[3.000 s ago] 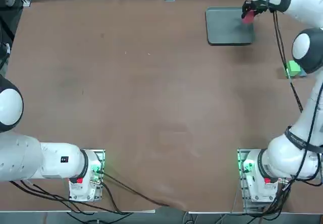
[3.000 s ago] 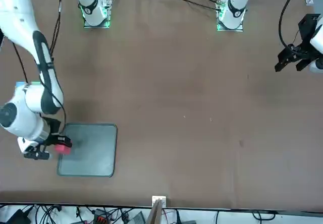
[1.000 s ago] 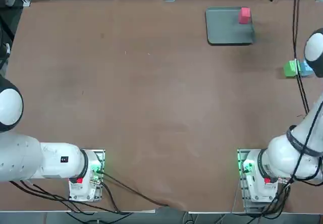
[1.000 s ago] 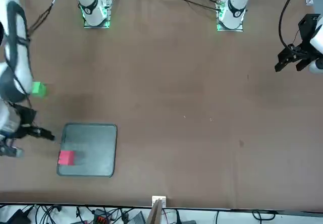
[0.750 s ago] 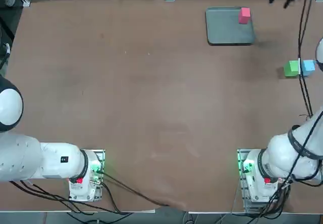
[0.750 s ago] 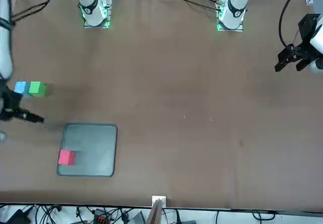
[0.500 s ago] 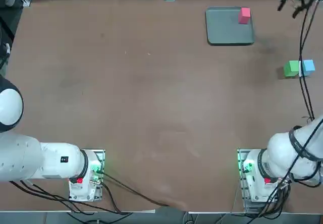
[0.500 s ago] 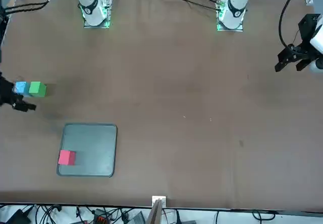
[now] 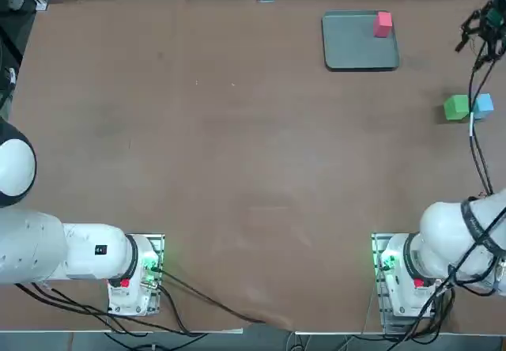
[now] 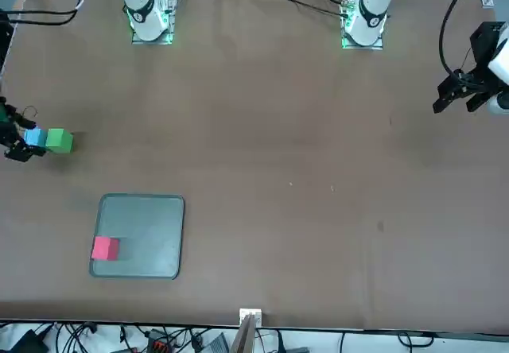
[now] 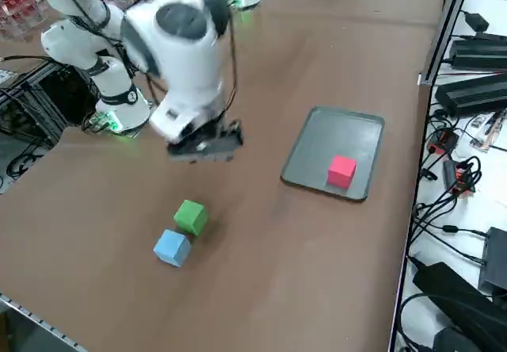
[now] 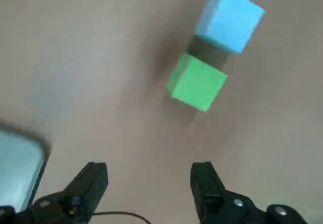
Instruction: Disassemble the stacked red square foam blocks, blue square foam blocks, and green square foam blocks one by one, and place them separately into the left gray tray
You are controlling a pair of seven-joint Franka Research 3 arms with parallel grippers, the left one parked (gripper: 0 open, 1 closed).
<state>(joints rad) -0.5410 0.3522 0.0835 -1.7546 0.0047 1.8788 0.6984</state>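
right gripper (image 12: 149, 183) jaws wide, empty, above bare table near green cube (image 12: 196, 81), blue cube (image 12: 229, 18) beside it on table, red cube (image 9: 383, 23) in tray (image 9: 352, 47) corner

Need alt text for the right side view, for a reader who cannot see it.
The right end effector, empty, hangs above the brown table near the green cube and blue cube, which sit side by side. The red cube lies in the gray tray.

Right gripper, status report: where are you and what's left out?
Right gripper open, empty, above table between tray and cubes. Red cube in gray tray. Green cube and blue cube side by side on table. Nothing in the way.
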